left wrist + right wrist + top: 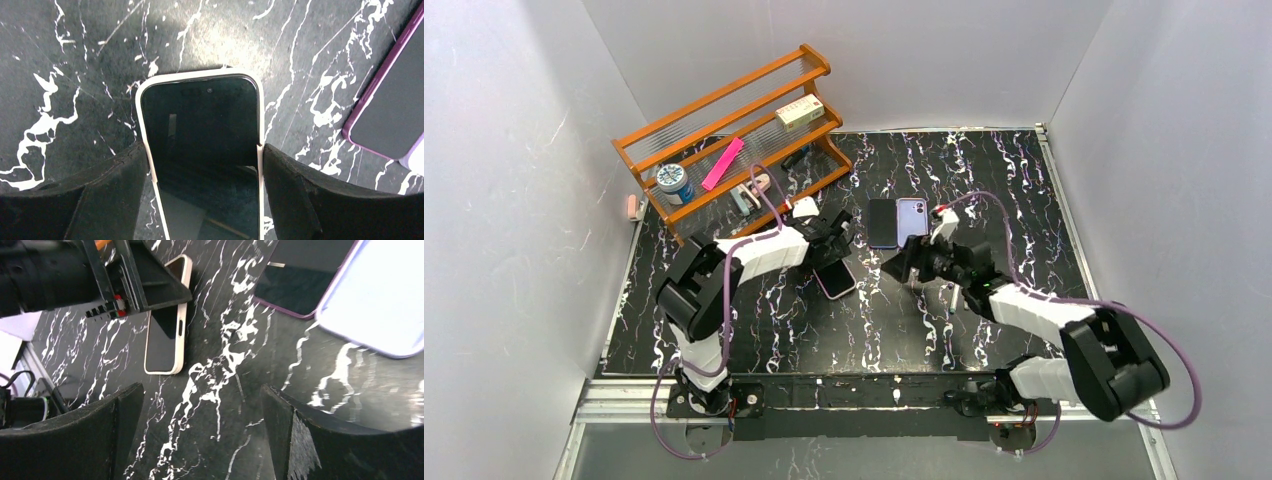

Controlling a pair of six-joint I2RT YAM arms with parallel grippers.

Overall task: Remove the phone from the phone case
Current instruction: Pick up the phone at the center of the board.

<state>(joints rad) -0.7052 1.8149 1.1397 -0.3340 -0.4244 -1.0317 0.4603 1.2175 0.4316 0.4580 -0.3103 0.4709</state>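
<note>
**Top view.** We see the left gripper (832, 262) lowered over the phone case (837, 280), a cream shell lying flat near the middle of the table (984, 330), slightly toward its near edge. The phone (200, 125) sits inside the shell, dark screen up.

**Left wrist view.** The two black fingers (115, 190) stand one on each long side of the case and press against its edges, so we read this gripper as closed on the case. The case rests on the table.

**Right wrist view.** The right gripper (200, 440) hangs above bare marble just right of the table's middle, its jaws spread wide with nothing between them, well apart from the cased phone.

**Other items.** Toward the middle of the far edge lie a purple-rimmed handset (882, 222) and, touching it, a lilac piece (912, 218). We cannot tell whether this piece is a phone or an empty case. An orange rack (724, 140) occupies the far left corner.
</note>
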